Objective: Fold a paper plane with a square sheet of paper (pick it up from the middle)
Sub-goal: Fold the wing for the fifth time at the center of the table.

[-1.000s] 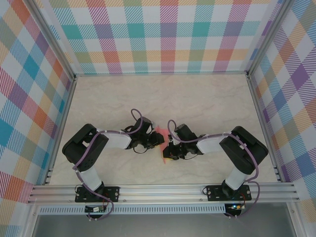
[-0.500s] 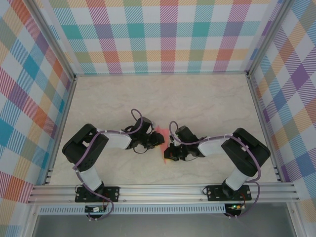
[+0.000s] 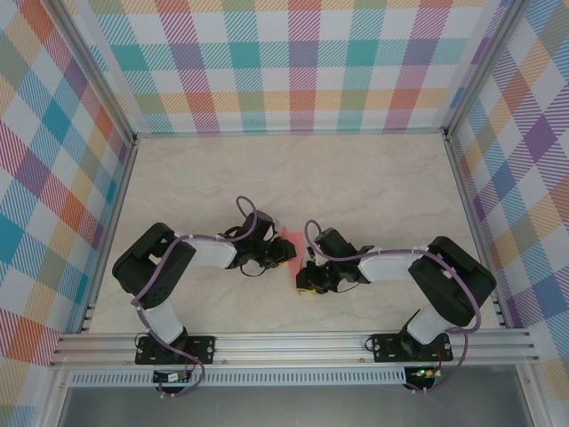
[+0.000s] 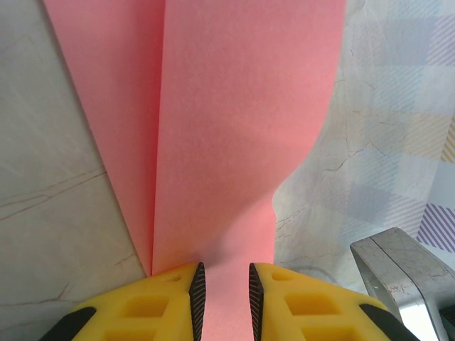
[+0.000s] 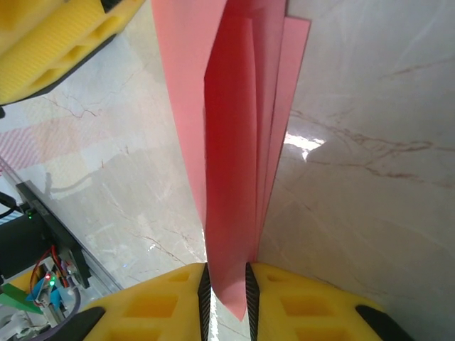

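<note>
Where the two grippers meet just short of the table's middle, the paper plane sits as a narrow salmon-pink fold with a long crease down it, held by neither. The left gripper has its yellow jaws parted over its middle stretch, and the right gripper is part open around the layered tip. Both arms are bent, elbows out to the sides, forearms lying low and reaching inward over the marbled table
</note>
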`<action>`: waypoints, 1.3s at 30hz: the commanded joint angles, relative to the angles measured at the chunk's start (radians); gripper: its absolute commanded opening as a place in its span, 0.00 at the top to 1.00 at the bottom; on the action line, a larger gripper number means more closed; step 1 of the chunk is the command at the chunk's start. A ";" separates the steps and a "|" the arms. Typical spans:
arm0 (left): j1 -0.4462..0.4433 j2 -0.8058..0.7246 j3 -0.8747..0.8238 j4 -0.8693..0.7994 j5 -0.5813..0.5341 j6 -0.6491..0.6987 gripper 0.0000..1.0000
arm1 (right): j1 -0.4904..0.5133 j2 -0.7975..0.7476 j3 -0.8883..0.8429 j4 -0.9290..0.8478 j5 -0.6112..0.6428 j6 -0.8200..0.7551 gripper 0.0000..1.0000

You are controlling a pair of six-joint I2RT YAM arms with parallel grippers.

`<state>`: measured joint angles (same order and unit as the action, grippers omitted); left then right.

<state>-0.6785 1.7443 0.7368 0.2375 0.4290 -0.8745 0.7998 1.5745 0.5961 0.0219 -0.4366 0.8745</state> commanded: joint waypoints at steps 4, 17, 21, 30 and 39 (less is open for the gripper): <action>-0.010 0.039 -0.004 -0.082 -0.016 -0.004 0.74 | 0.024 0.065 0.024 -0.133 0.064 0.006 0.84; -0.010 0.034 -0.009 -0.096 -0.021 -0.003 0.75 | 0.038 0.071 0.005 -0.156 0.089 0.043 0.90; -0.010 0.037 -0.007 -0.102 -0.026 -0.006 0.75 | 0.036 -0.077 -0.007 -0.183 0.154 0.042 0.83; -0.010 0.034 -0.009 -0.109 -0.028 -0.007 0.75 | 0.033 -0.184 0.017 -0.004 0.105 0.057 0.84; -0.010 0.035 -0.001 -0.112 -0.027 -0.007 0.75 | 0.035 -0.004 0.065 0.189 0.046 0.137 0.87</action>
<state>-0.6785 1.7443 0.7383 0.2310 0.4267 -0.8749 0.8307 1.5410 0.6407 0.1223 -0.3603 0.9676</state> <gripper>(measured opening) 0.253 0.133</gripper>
